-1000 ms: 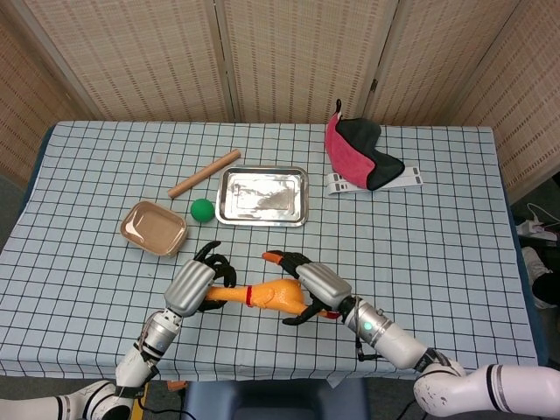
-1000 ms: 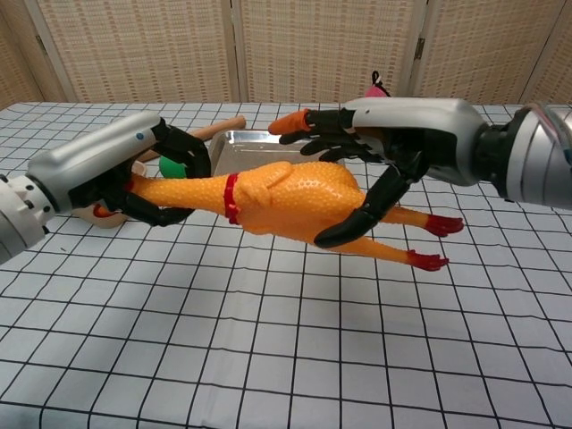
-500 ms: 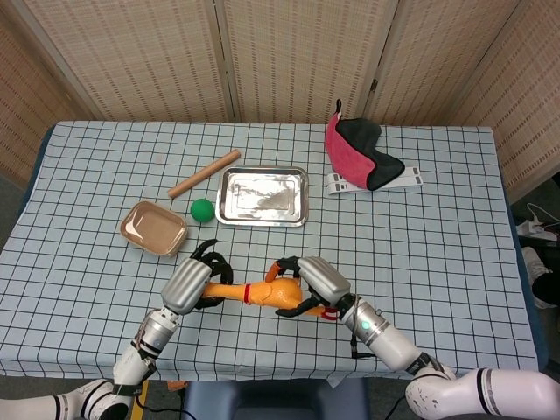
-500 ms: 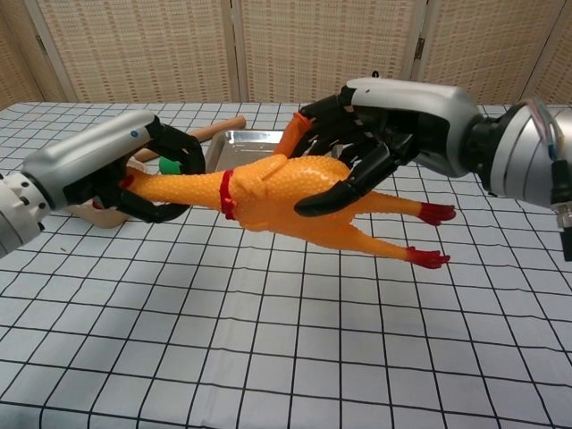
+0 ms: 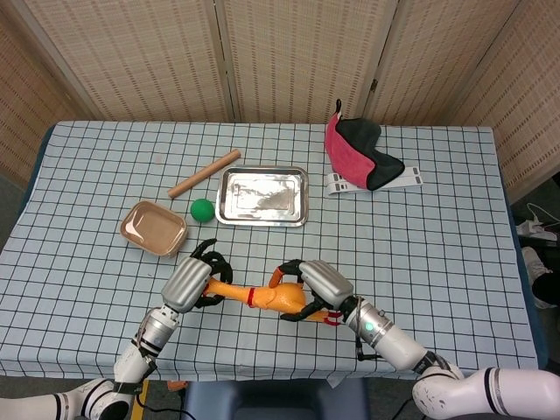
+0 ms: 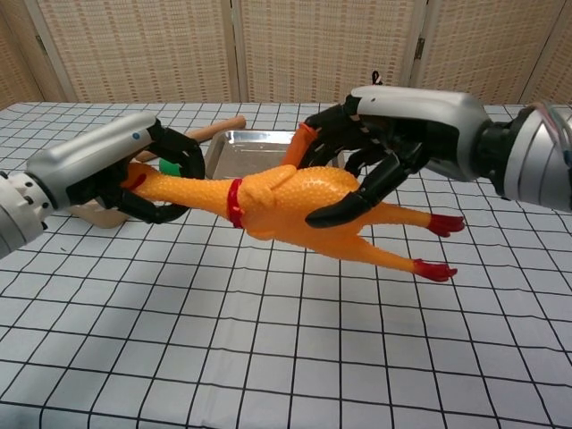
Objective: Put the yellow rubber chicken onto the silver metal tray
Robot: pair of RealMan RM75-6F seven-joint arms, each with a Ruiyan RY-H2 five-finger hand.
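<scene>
Status: left hand [image 6: 134, 174] and right hand [image 6: 384, 147] are gripping yellow rubber chicken [image 6: 286, 210] aloft, lower centre; silver metal tray [image 5: 262, 196] is awaiting it, unoccupied.

I've closed my right robot hand [image 6: 375, 165] over the chicken [image 6: 295, 207]; the hand's orange fingertip now points down.

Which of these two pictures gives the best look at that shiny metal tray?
The head view: the silver metal tray lies whole and unobstructed from above. In the chest view only a strip of it peeks out behind the rubber chicken and robot hands.
</scene>
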